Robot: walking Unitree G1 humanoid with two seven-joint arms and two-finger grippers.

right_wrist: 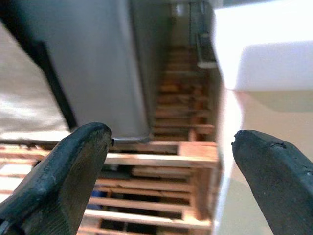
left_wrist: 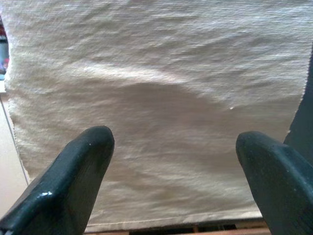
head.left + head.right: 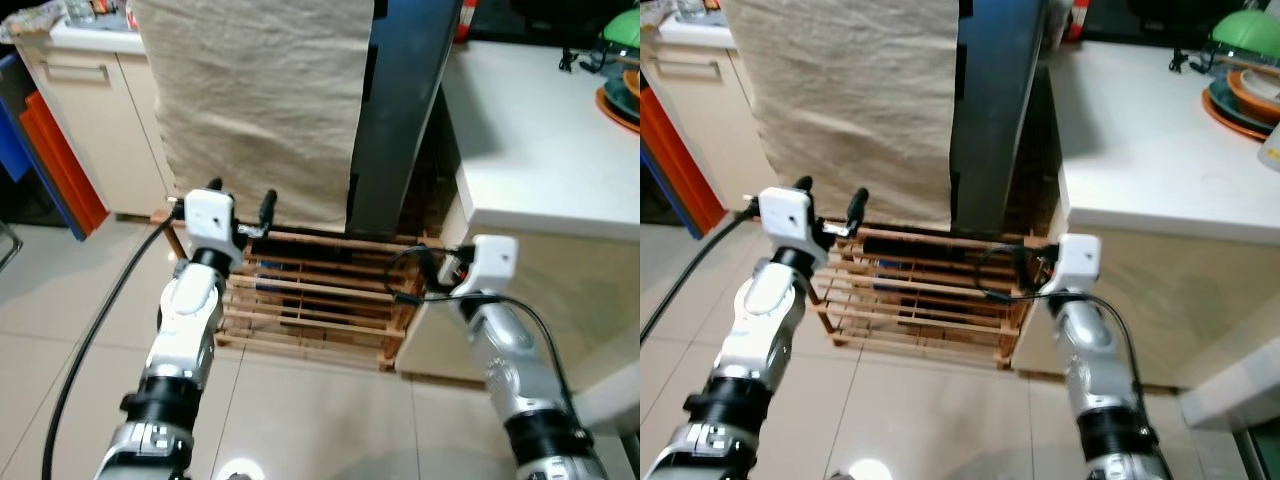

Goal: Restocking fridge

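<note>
Tiled floor, cloth-draped fridge (image 3: 300, 110) just beyond spread left gripper (image 3: 240, 200) and right gripper (image 1: 171, 161).

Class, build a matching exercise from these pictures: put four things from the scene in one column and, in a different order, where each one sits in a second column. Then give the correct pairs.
Things:
1. beige cloth
2. wooden rack
3. stacked plates
4. orange panel

Places:
A. on the floor, under the grey fridge
B. on the white counter, at the robot's far right
C. hanging over the fridge front
D. beside the cream cabinet, at the robot's far left

Pairs: 1-C, 2-A, 3-B, 4-D
</note>
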